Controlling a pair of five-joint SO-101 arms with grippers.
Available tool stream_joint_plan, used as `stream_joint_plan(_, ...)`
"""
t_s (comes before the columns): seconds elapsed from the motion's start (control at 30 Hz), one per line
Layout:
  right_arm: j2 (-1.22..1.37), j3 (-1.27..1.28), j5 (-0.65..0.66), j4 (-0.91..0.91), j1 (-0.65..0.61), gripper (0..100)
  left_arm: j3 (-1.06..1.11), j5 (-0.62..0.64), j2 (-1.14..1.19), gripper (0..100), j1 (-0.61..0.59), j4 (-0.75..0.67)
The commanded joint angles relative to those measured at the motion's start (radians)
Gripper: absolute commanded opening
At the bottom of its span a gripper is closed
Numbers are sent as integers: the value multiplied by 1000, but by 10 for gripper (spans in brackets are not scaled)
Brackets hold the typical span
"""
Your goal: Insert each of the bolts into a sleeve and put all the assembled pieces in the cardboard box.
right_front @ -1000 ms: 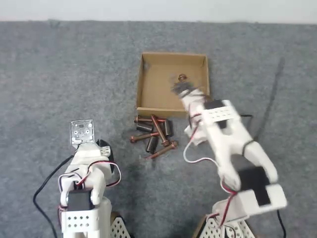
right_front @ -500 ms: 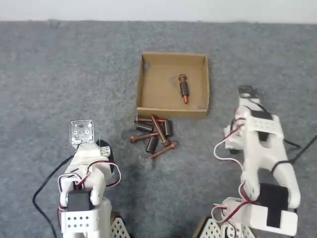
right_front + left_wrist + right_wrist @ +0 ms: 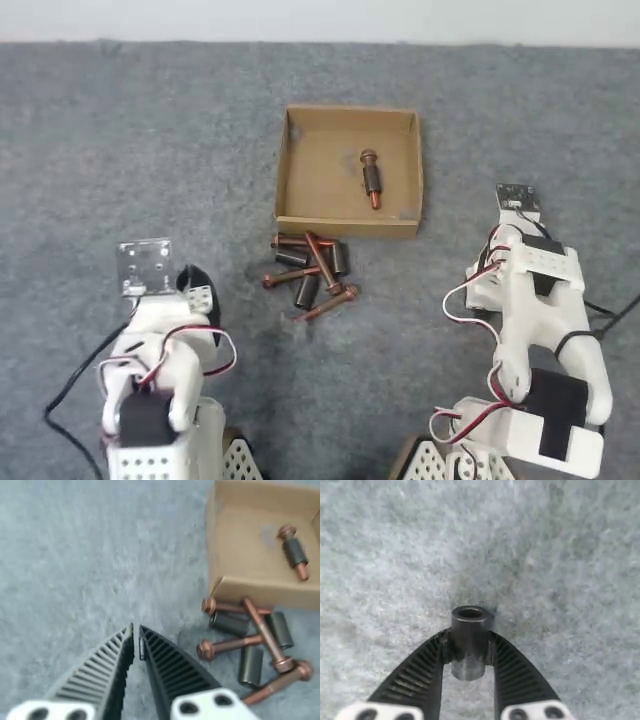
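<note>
The right gripper clamps a dark sleeve across its middle, bore end past the jaws, a stiff, light, likely slippery metal tube best held by its sides, while the left gripper, all but closed and empty, sits short of the bolts.

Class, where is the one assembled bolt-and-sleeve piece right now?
In the high view, the copper bolt in its dark sleeve lies inside the brown cardboard box, right of its centre.

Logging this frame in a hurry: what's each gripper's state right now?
Left gripper: closed, holding nothing.
Right gripper: closed on a sleeve.
</note>
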Motion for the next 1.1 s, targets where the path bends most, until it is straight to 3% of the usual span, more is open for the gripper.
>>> stream_joint_plan(0.0, -47, -3, 20, -10, 18, 6, -186, -57, 23, 10, 0, 63)
stream_joint_plan(0.47, -47, -3, 21, -10, 18, 6, -619, -55, 855, 11, 0, 71)
stream_joint_plan(0.63, -47, -3, 21, -12, 16, 6, -625, 152, 1074, 12, 40, 34)
stream_joint_plan(0.83, -47, -3, 21, -12, 16, 6, -625, 404, 1211, 12, 273, 14)
stream_joint_plan(0.93, -47, -3, 21, -12, 16, 6, -624, 480, 1240, 13, 390, -11)
stream_joint_plan(1.07, -47, -3, 21, -12, 16, 6, -598, 531, 1292, 13, 460, -161)
